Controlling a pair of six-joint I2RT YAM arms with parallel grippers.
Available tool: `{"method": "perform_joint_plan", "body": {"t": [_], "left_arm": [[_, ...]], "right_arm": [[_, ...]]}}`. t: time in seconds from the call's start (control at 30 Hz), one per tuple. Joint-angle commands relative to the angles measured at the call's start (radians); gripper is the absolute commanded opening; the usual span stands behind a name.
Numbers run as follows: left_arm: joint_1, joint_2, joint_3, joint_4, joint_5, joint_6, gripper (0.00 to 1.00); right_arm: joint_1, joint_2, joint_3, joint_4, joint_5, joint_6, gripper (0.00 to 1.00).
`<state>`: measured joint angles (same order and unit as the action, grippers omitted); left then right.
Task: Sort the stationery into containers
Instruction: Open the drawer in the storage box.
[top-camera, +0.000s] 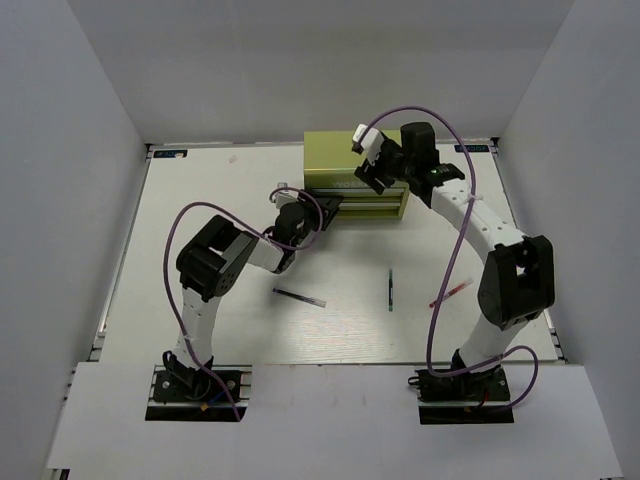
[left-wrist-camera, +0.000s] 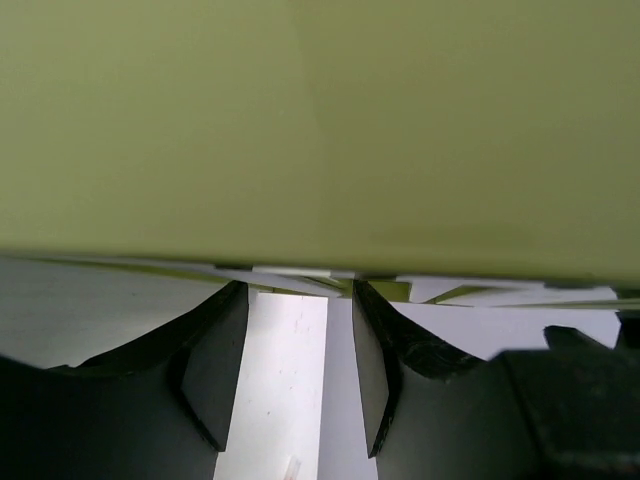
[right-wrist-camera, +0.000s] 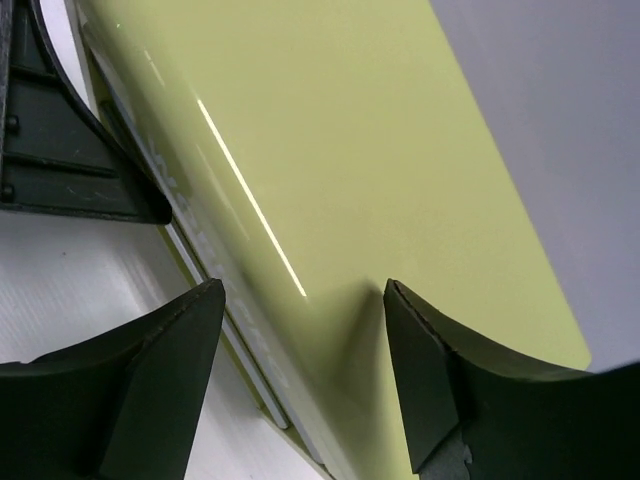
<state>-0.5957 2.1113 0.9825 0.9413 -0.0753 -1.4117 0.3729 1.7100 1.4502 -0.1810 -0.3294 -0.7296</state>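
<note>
The olive-green chest (top-camera: 335, 155) stands at the back of the table, its drawer fronts (top-camera: 378, 208) facing the arms. On the table lie three pens: a black pen (top-camera: 298, 296), a dark-green pen (top-camera: 390, 289) and a red pen (top-camera: 450, 292). My left gripper (top-camera: 328, 208) is at the chest's front left corner. In the left wrist view it (left-wrist-camera: 297, 300) is open, with only table between its fingers and the chest (left-wrist-camera: 320, 130) just ahead. My right gripper (top-camera: 372, 178) hovers open over the chest's top (right-wrist-camera: 330, 150), holding nothing.
White walls close in the table (top-camera: 200, 200) on the left, back and right. Purple cables (top-camera: 455, 250) loop along both arms. A black part of the left gripper (right-wrist-camera: 50, 140) shows beside the chest in the right wrist view.
</note>
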Motion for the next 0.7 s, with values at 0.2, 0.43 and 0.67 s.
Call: {"method": "perform_joint_plan", "body": {"t": [0.2, 0.43, 0.67], "left_arm": [[-0.015, 0.042, 0.065, 0.016, -0.05, -0.021, 0.56], [-0.024, 0.061, 0.074, 0.028, -0.142, -0.041, 0.47], [-0.042, 0.079, 0.084, 0.05, -0.196, -0.081, 0.32]], "right_arm": [[-0.009, 0.037, 0.098, -0.032, 0.027, 0.039, 0.68], [-0.011, 0.057, 0.118, -0.069, 0.029, 0.052, 0.66], [-0.012, 0.073, 0.145, -0.115, 0.052, 0.048, 0.66]]}}
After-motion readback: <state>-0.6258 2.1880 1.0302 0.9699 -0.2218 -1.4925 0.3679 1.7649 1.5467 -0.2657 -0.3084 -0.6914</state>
